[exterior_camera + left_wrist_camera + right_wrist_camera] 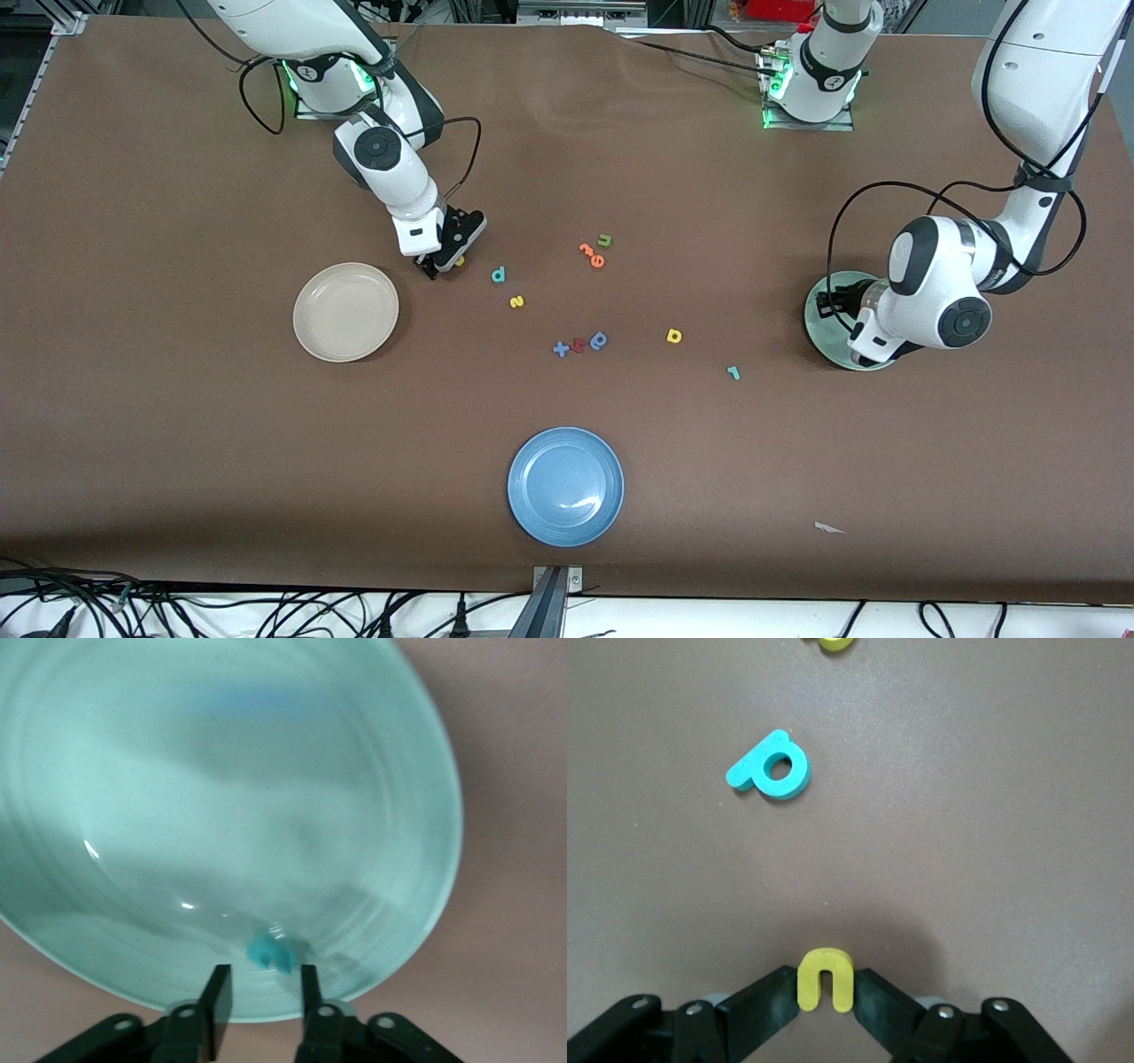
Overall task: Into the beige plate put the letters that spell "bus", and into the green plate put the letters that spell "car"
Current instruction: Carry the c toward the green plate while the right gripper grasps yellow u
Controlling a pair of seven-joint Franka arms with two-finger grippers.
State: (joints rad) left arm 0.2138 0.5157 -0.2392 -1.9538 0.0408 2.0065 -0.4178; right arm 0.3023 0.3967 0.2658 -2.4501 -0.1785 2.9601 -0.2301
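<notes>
My right gripper [446, 262] is down at the table beside the beige plate [345, 312], closing on the yellow "u" [825, 979], which sits loose between both fingers. The teal "b" [771, 766] and yellow "s" [516, 302] lie on the table just past it. My left gripper [261, 973] hangs open over the green plate [221, 797], with a small teal letter [270, 952], its shape blurred, lying loose in the plate off the fingertips. Yellow "a" [674, 335] and teal "r" [733, 373] lie on the table toward the green plate [819, 323].
A blue plate [565, 486] sits near the front edge. Orange letters [592, 255] and a green "u" [605, 239] lie mid-table. A blue "x" [561, 348], a red letter [578, 344] and a blue "a" [599, 339] form a row nearer the camera.
</notes>
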